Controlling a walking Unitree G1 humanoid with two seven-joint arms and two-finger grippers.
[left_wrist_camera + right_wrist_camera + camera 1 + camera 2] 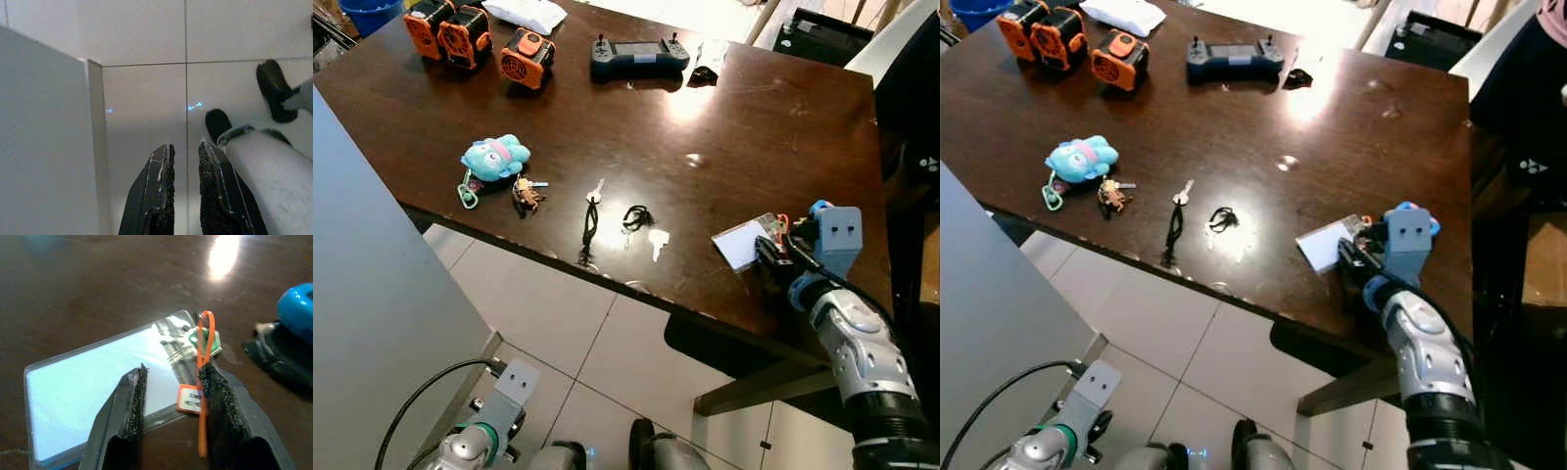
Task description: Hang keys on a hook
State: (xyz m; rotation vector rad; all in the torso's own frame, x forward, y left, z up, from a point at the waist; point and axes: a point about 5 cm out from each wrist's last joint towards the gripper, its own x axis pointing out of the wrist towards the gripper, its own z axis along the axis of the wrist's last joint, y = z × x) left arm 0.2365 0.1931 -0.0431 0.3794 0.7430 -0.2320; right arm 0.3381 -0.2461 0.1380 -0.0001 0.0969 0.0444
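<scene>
right gripper (pixel 168 377) low over the dark table (pixel 783 117), fingers parted and holding nothing, straddling the keys (pixel 183 345) with their orange loop (pixel 205 340) and tag, lying on a clear card sleeve (pixel 88 387) near the front right edge. by the look of it, the reach-to-grasp step. next: settle lower, close on the loop, lift clear. no hook in sight. left gripper (pixel 186 169) idle by the floor, fingers narrowly apart.

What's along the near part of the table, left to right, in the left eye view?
Blue plush keychain → small key bunch → key on black lanyard → black cord loop → clear card sleeve → right gripper, open over the sleeve's key end.
</scene>
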